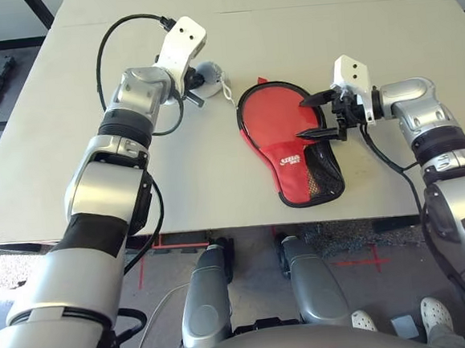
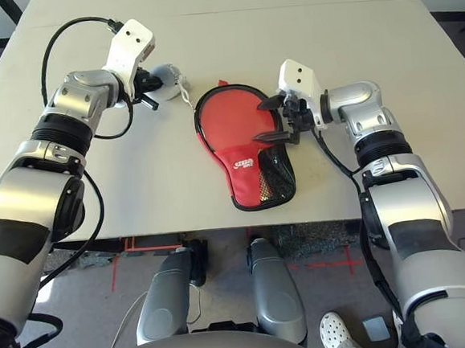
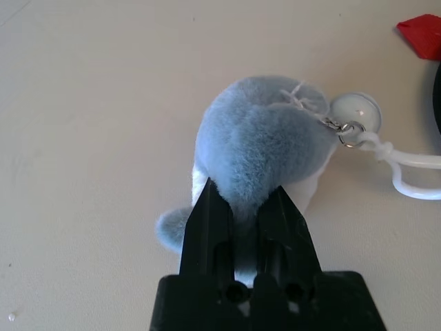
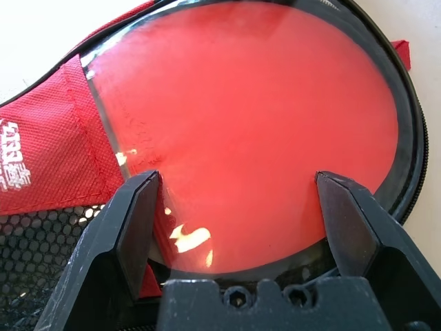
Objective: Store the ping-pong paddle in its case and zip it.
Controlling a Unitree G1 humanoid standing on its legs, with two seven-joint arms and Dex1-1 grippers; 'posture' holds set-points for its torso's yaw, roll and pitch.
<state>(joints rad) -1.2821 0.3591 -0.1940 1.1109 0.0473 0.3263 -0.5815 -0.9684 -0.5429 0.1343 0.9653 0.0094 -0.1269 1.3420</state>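
Right end effector gapes wide over the ping-pong paddle, gripping nothing; paddle lies in the case, mid-worktop. Left end effector, at ten o'clock of the case, pinches a grey plush keychain.

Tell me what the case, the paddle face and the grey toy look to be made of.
Case: woven red fabric, matte, going by the visible weave and stitched seams, with a black mesh pocket of open holes.
Paddle face: probably smooth rubber, though the glossy highlights come from the case's clear plastic window over it.
Toy: soft plush, its grey pile short and fuzzy, with a small metal ring and a white, likely plastic, loop.
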